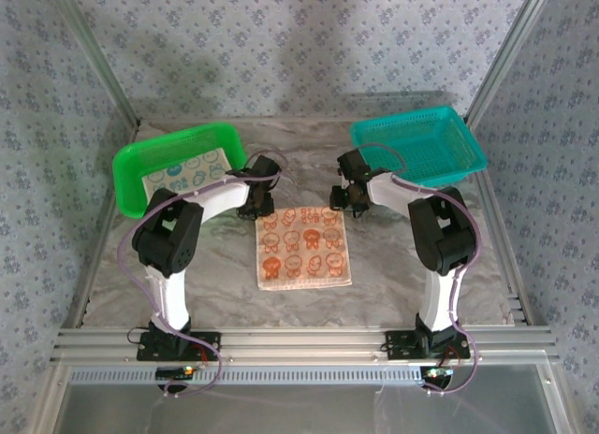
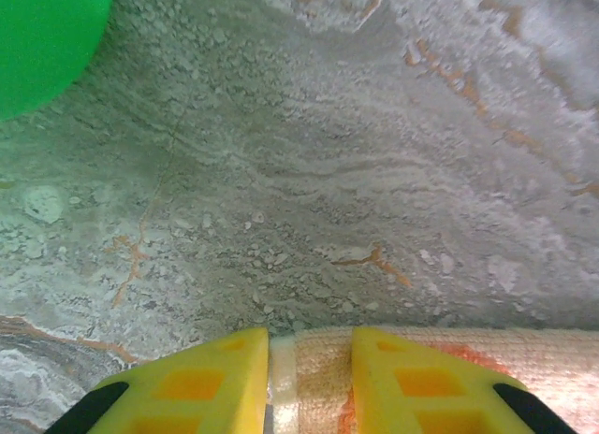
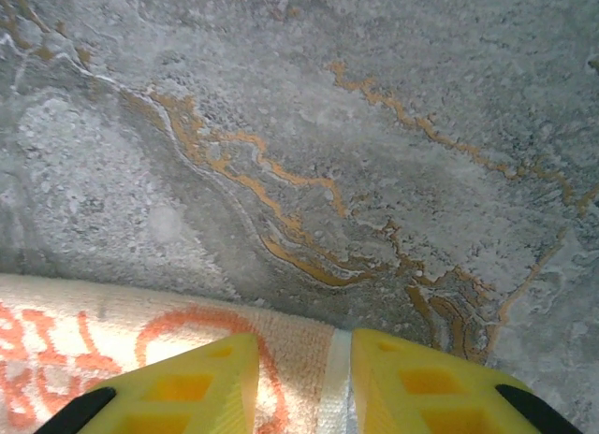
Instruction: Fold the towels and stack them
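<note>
A peach towel with orange cartoon prints (image 1: 304,247) is lying flat and folded in half in the middle of the marbled grey surface (image 1: 393,284), its far edge facing the two baskets. The left claw (image 1: 253,208) is hovering right at the towel's far left corner, and the right claw (image 1: 339,202) is sitting at the far right corner, so both arms are reaching in over the same edge.

In the left wrist view, the left claw (image 2: 310,359) is standing slightly open, its yellow fingers (image 2: 187,387) leaving a narrow gap. The towel's pale hem is showing in that gap, and the cloth is running on flat under the right-hand finger rather than being pinched. The curved corner of the green basket (image 2: 37,41) is showing at the upper left.

In the right wrist view, the right claw (image 3: 305,359) is likewise standing a little apart. The towel's hem is lying in the gap, with the printed cloth spreading away to the left beneath the fingers (image 3: 421,378); nothing is being gripped.

A second towel, pale with teal prints (image 1: 187,170), is resting inside the green basket at the far left. The teal mesh basket (image 1: 416,144) is sitting at the far right.
</note>
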Robot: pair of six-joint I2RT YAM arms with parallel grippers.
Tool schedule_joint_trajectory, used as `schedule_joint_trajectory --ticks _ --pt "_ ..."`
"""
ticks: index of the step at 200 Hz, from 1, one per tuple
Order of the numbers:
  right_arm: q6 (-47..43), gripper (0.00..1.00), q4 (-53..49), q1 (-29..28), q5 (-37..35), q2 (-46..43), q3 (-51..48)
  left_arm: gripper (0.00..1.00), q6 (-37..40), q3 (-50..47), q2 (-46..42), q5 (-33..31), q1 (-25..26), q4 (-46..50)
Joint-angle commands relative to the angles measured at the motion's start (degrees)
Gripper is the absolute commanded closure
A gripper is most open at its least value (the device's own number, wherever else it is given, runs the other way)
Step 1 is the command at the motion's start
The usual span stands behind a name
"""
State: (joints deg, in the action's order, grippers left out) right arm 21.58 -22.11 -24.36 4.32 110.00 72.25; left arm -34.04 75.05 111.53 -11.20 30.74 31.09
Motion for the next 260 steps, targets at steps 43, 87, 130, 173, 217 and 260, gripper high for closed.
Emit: schedule_joint_trajectory --ticks 43,87,130,173,217,260 --pt "0.2 0.69 -1.2 0.9 0.7 2.7 -0.4 0.70 1.4 0.3 2.5 -1.5 -0.3 0.4" --pt "-0.4 0.69 0.1 0.8 1.0 2.8 -0.5 0.66 2.1 0.7 3.4 -1.7 -0.3 0.8" --pt "-1.0 0.83 1.0 0.6 1.4 2.5 -0.2 0.81 2.6 1.1 4.1 -1.6 -0.3 0.7" --pt "-1.9 1.00 1.8 0.5 1.1 0.0 -1.1 1.00 2.4 0.3 2.9 -1.3 -0.1 0.0" --pt "-3.7 1.00 2.5 0.5 0.4 -5.0 -2.9 1.00 2.3 -0.2 -1.9 -1.8 -0.1 0.5" --pt "-4.4 1.00 5.5 0.2 1.1 -12.5 -8.5 1.00 2.3 -2.9 -9.6 -1.3 0.1 -1.2"
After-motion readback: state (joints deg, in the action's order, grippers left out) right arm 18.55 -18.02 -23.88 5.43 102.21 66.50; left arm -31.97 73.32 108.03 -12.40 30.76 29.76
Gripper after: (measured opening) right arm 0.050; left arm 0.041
